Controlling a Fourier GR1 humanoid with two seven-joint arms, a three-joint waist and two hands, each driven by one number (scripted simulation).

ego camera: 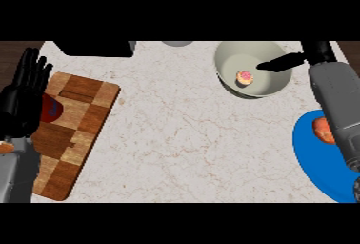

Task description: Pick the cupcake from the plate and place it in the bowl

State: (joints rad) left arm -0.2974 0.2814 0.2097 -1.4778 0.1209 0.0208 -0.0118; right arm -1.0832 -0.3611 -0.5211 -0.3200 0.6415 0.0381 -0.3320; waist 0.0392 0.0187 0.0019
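On the surface [183, 133], the blue plate [316, 167] lies near the bowl [232, 55]. The right hand [281, 63] hangs over the bowl's rim, fingers straight, holding nothing. The left hand [25, 90] rests open, well apart from the bowl. The cupcake [245, 77] sits inside the bowl, just beside the right hand. It seems best to lift that hand straight up, clear of the rim, before drawing it away.

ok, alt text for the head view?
A cupcake sits in the pale bowl at upper right, with the right hand over the rim. The blue plate lies lower right; the left hand rests open at the left edge.
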